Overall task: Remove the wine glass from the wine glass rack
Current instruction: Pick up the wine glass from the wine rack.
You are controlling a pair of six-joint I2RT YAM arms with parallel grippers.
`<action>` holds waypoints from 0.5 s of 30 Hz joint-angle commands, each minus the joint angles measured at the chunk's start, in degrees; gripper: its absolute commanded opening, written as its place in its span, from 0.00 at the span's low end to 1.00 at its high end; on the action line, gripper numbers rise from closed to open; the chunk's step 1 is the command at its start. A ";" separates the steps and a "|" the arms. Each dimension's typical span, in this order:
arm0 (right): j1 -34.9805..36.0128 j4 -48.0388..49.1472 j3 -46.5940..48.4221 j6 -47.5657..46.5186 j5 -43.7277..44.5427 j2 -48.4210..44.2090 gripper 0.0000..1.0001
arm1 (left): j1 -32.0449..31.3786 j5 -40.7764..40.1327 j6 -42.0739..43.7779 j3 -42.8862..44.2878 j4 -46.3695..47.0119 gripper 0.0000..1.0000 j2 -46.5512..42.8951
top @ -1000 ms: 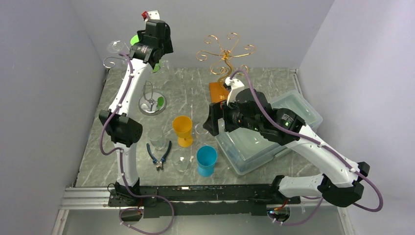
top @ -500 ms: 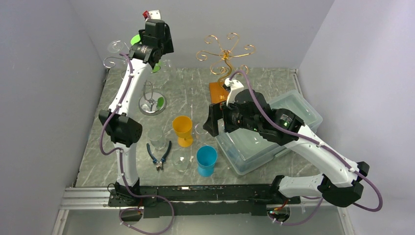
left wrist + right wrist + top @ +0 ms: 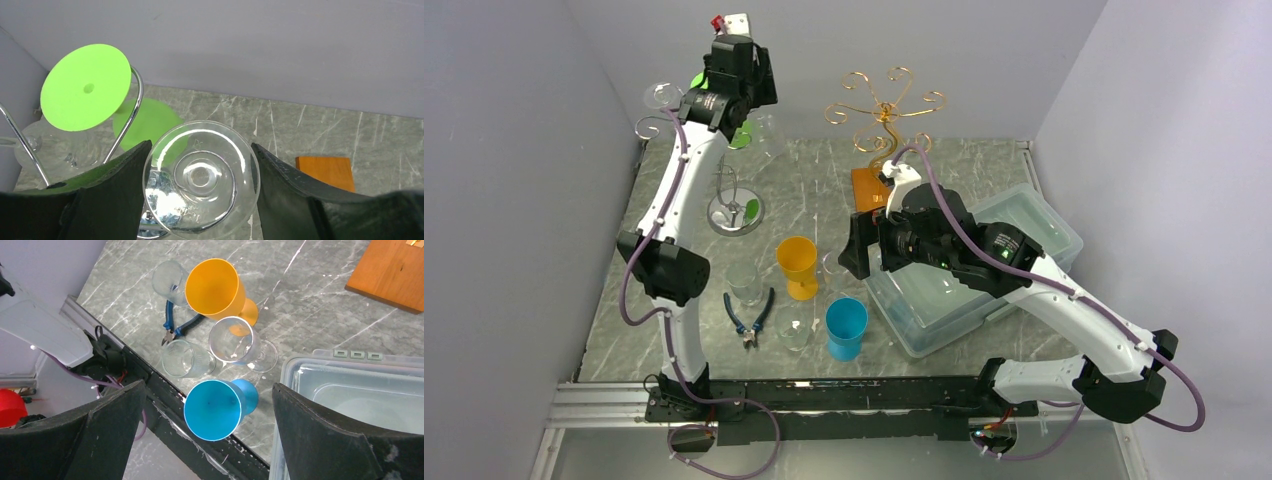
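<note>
The left fingers [image 3: 117, 187] pinched a clear glass [image 3: 201, 176] just beside the rack [image 3: 724, 215]. The right fingers [image 3: 112, 417] were spread wide, far from the rack.

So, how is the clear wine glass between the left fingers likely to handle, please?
The clear wine glass looks thin-walled and glossy, so it is probably fragile and slippery against the left fingers. It spans the whole gap, so squeezing harder seems risky. Its round bowl would likely roll if laid down.
</note>
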 commanded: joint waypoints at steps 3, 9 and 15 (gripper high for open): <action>-0.20 3.01 -0.11 0.32 0.67 -0.60 1.00 | -0.17 1.93 1.12 0.05 4.37 0.38 -5.03; -0.20 3.12 -0.29 0.34 0.66 -0.62 1.00 | -0.58 2.20 1.14 -0.56 4.32 0.37 -5.82; -0.20 3.20 -0.46 0.25 0.61 -0.70 1.00 | -0.92 0.65 1.09 -1.85 4.15 0.36 -7.25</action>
